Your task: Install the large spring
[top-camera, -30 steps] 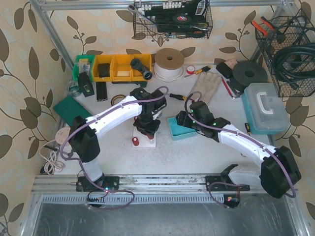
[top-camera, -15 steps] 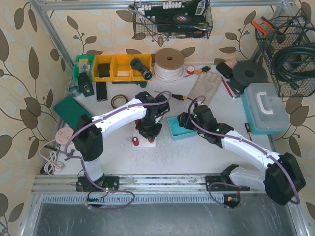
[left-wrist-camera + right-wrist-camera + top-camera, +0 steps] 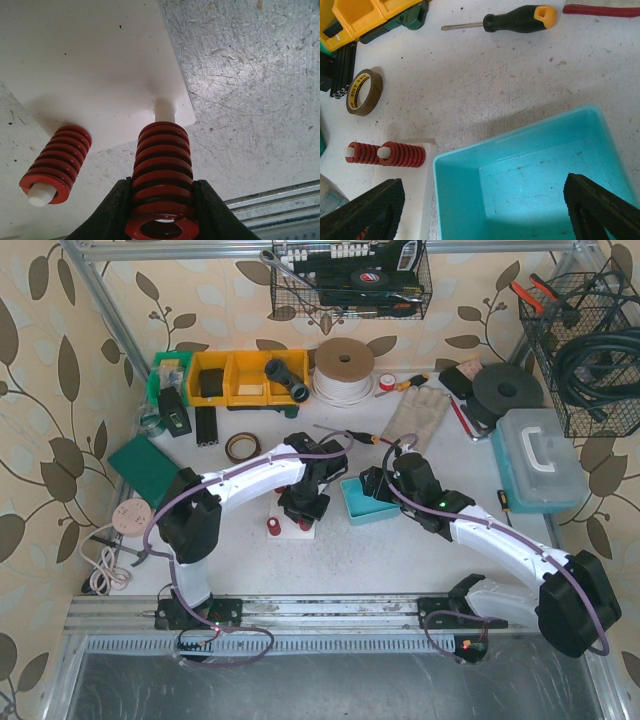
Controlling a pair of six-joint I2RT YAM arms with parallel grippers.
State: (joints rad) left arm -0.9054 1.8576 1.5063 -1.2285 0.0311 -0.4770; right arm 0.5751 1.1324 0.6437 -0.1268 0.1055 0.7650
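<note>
Two fingers of the left gripper are clamped on the near coils of the large spring, one on each flank, so we have it squarely held. Just ahead of the pads the red coils run down over a white peg. A short bare stretch of that peg shows between the spring's far end and the white base plate beyond, so we judge the spring threaded on but not yet seated. To finish well we would push straight along the peg's axis (no sideways lean, or the coils may bind or tip the plate) until the far coil meets the plate, and only then let the fingers part. To the left of the gripper a second red spring sits on its own peg, close beside ours yet apart from it; we should not knock it when opening. Farther off, the right gripper hangs with its fingers spread wide, holding nothing, above a teal bin, with the plate and both springs to its left; it could steady the plate if that shifts
</note>
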